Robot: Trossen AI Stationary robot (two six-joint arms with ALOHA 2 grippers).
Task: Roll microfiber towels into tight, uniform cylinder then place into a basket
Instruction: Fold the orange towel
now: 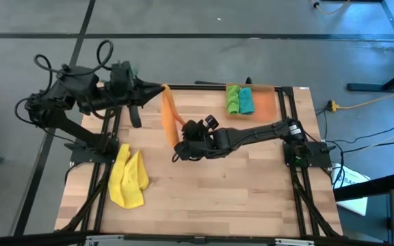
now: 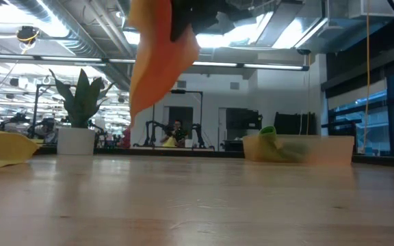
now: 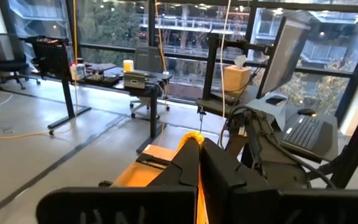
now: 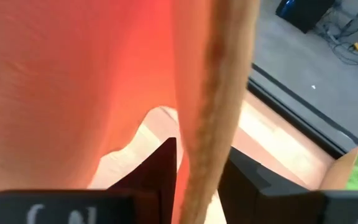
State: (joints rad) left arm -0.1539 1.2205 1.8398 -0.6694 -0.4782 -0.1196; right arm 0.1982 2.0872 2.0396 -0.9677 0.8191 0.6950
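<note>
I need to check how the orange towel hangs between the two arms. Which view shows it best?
The high view: the orange towel hangs from the left hand down to the right hand. Low view shows its hanging fold, the wrist views only close-up edges.

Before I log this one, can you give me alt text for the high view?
The left gripper holds up an orange towel by one end; the right gripper is closing on the other. A yellow towel lies on the table; green and teal rolls sit in the basket.

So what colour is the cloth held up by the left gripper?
Orange towel; clearest in the high view.
</note>
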